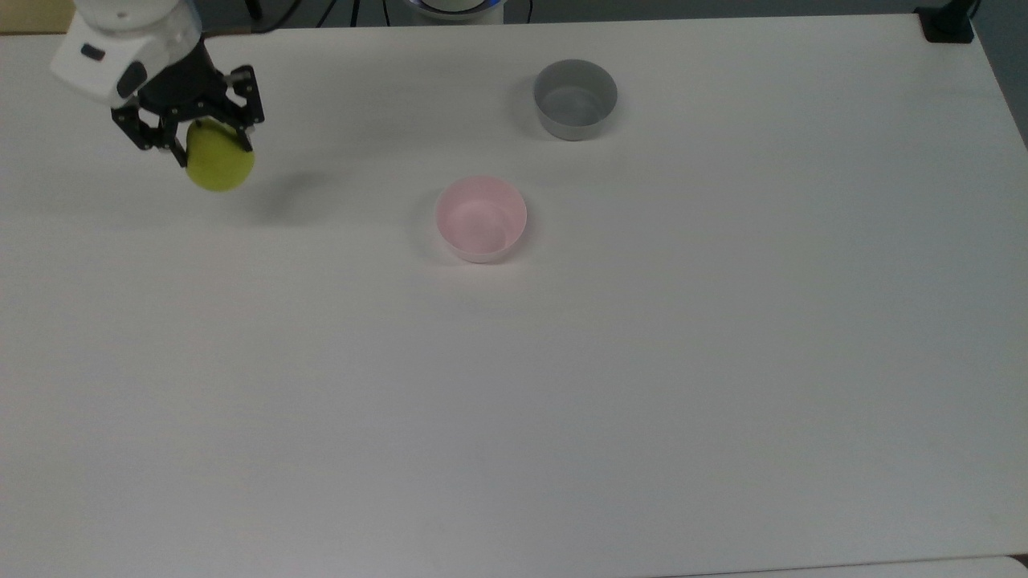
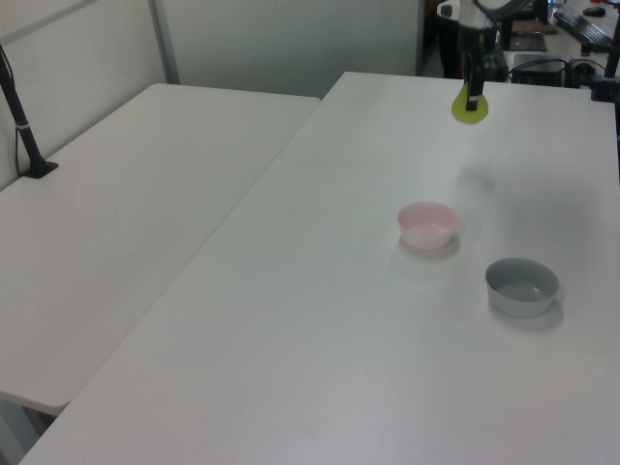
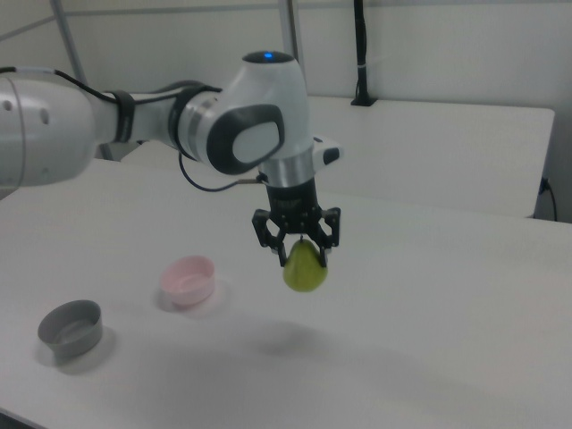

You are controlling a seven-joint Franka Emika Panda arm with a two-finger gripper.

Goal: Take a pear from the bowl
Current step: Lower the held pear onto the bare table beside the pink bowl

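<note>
Item 1. Black two-finger gripper (image 1: 193, 132) on the white Panda arm: clenched on the narrow upper end of the fruit, fingers pointing down. Seen also in the right view (image 3: 296, 239) and the left view (image 2: 472, 89).

Item 2. Small rounded yellow-green pear (image 1: 218, 164): hanging from the fingers, clear of the surface, with its shadow lying apart on the table beneath it in the right view (image 3: 305, 266). In the left view (image 2: 470, 108) it hangs over the far end of the table. It stands well apart from both bowls, toward the top view's left.

Item 3. Small round pale pink plastic bowl (image 1: 481, 218): upright, holding nothing, near the middle of the top view; also (image 3: 188, 278) and (image 2: 427, 224).

Item 4. Small round grey bowl (image 1: 576, 98): upright, holding nothing, near the pink one but not touching it.

Item 5. Broad white table (image 1: 642, 385): bears both bowls.

Handling note. The lift appears done, the fruit being out of the pink bowl. The hold sits high on a tapering, smooth body, so a slip downward is the likely fault; steady pressure and a slow, level carry would suit.

Not determinable. The finger contact points are covered by the fingers. The arm's base is cut off by the frame edge.
</note>
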